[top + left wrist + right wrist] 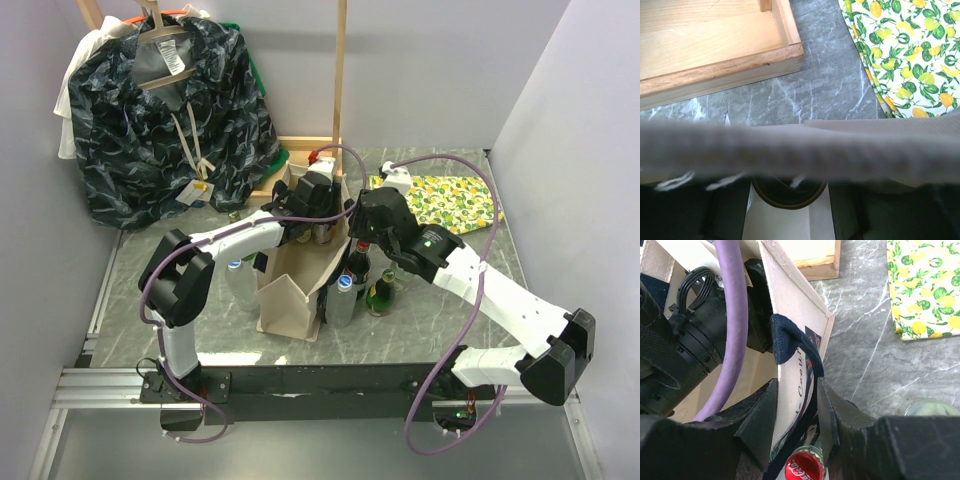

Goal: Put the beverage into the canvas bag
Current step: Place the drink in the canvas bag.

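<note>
The beige canvas bag [292,295] stands open mid-table. My left gripper [310,212] reaches down inside its far end; in the left wrist view the blurred bag rim [800,152] crosses in front of the fingers [690,212]. A dark round thing with an olive rim [789,194] fills the gap between them; whether it is gripped is unclear. My right gripper [796,385] is open astride the bag's right wall [795,310] and its black strap [789,337]. A red-capped cola bottle [805,468] stands just below the jaws, outside the bag.
Several bottles [342,298] stand against the bag's right side, a clear one [240,278] at its left. A lemon-print cloth [440,203] lies far right. A wooden frame [715,45] and a hanging dark blue garment [170,110] fill the back left.
</note>
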Tool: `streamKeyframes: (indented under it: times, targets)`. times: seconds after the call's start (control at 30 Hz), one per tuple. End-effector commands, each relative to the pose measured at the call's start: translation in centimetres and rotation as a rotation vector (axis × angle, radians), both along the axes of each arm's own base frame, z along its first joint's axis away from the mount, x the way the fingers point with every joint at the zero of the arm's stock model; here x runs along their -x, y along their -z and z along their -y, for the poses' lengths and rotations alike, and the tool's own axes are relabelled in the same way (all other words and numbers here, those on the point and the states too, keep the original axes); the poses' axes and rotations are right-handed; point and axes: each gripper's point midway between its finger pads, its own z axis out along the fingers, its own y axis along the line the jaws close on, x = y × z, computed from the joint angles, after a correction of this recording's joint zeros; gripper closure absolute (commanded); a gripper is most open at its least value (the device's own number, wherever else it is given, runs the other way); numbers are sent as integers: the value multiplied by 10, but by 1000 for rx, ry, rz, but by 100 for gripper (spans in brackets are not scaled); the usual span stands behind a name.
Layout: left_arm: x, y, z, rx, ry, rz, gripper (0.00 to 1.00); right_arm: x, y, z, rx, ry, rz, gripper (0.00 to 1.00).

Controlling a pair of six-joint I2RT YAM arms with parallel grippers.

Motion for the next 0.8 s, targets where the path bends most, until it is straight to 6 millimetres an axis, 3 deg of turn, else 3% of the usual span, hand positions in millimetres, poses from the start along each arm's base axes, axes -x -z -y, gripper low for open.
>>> streamKeyframes:
  times: [0.0,0.1,0.17,0.5,0.77]
  targets:
    - [-19,-46,0,61,-54,120,72,-9,-21,-5,-29,3,39,56]
    - [-18,-48,-1,64,-58,124,56,-9,-21,-6,-28,0,32,55]
    - [-18,-47,-2,59,-61,124,52,-9,-20,-7,-27,-4,27,55]
    - [-17,-53,-6,63,-76,129,36,-8,-18,-10,-33,-13,22,55]
    - [-17,-53,-10,49,-92,129,31,-8,-18,-11,-38,-17,19,55]
